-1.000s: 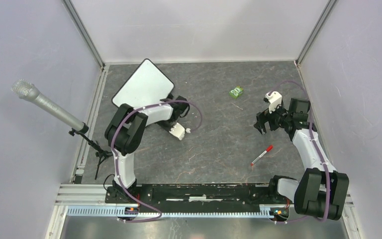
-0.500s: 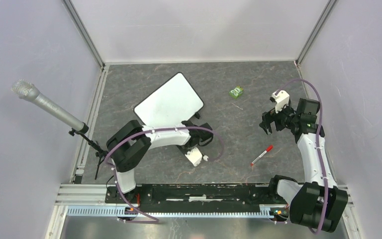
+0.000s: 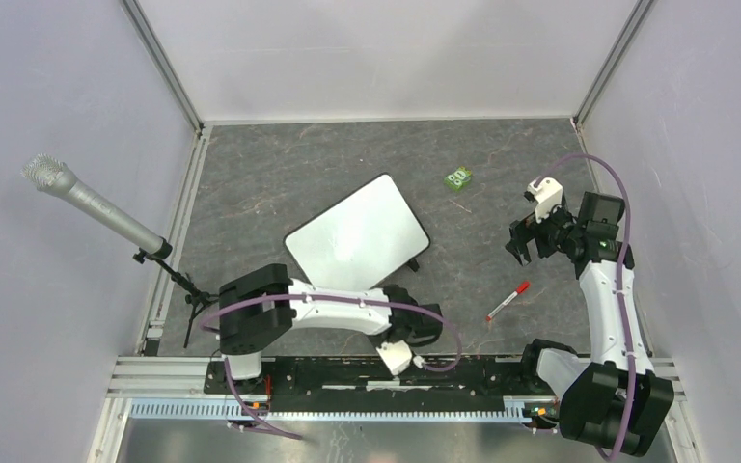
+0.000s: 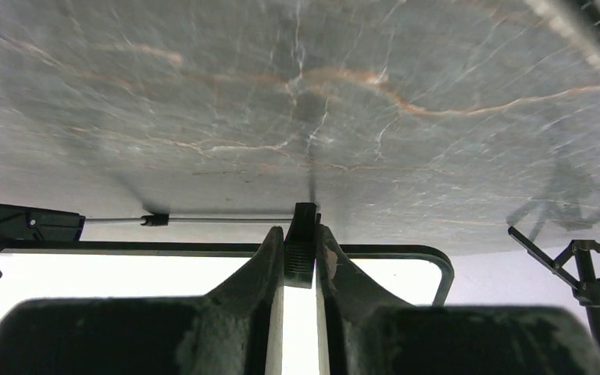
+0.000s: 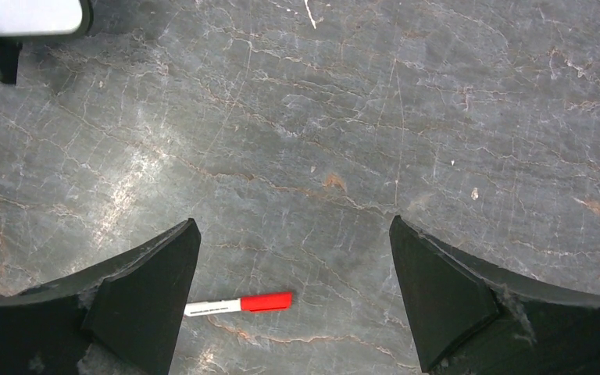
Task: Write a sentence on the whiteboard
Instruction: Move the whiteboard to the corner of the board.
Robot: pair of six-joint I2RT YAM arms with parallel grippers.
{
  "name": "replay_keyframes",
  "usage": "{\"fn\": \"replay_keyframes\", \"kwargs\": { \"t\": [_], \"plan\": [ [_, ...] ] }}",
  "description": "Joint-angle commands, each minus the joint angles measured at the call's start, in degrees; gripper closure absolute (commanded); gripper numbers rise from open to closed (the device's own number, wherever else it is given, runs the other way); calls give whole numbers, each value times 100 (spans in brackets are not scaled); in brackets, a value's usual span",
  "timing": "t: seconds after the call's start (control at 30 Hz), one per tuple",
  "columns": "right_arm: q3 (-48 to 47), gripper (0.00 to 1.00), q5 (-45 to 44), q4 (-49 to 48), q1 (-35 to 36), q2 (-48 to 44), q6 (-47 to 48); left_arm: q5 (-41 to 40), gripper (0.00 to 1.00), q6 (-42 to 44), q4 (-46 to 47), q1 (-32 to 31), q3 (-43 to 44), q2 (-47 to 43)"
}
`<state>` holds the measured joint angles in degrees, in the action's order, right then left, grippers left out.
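Observation:
The whiteboard (image 3: 357, 241) lies tilted near the table's middle, its face plain white. The sentence is out of view. My left gripper (image 3: 397, 293) reaches the board's near edge from the front. In the left wrist view the left gripper (image 4: 301, 234) is shut on a black ribbed tab on the dark rim of the whiteboard (image 4: 125, 275). My right gripper (image 3: 522, 245) hovers at the right, open wide and holding nothing. In the right wrist view the right gripper (image 5: 293, 228) hangs over a red-and-white marker pen (image 5: 238, 303), which lies on the table (image 3: 507, 300). A corner of the whiteboard (image 5: 23, 16) shows at top left there.
A small green object (image 3: 459, 178) sits at the back, right of centre. A microphone (image 3: 92, 204) on a black tripod (image 4: 586, 273) stands inside the left rail. Grey walls close the table on three sides.
My left arm has dragged the whiteboard from the back left toward the middle and nearer the front, swinging its wrist down to the near edge. The right gripper drifted slightly right, still open.

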<state>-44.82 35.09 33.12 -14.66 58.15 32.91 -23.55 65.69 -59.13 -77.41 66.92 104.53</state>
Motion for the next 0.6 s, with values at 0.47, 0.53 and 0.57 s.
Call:
{"fn": "replay_keyframes", "kwargs": {
  "t": [0.47,0.53,0.57],
  "plan": [
    [-309,2,-140,754,-38,-174,554,324,97,-1159,-555,-1782,1091,766],
    [-292,2,-183,789,-37,-181,600,342,94,-1213,-556,-1840,1177,842],
    [-291,2,-206,808,-42,-178,627,342,91,-1246,-554,-1861,1203,864]
  ]
}}
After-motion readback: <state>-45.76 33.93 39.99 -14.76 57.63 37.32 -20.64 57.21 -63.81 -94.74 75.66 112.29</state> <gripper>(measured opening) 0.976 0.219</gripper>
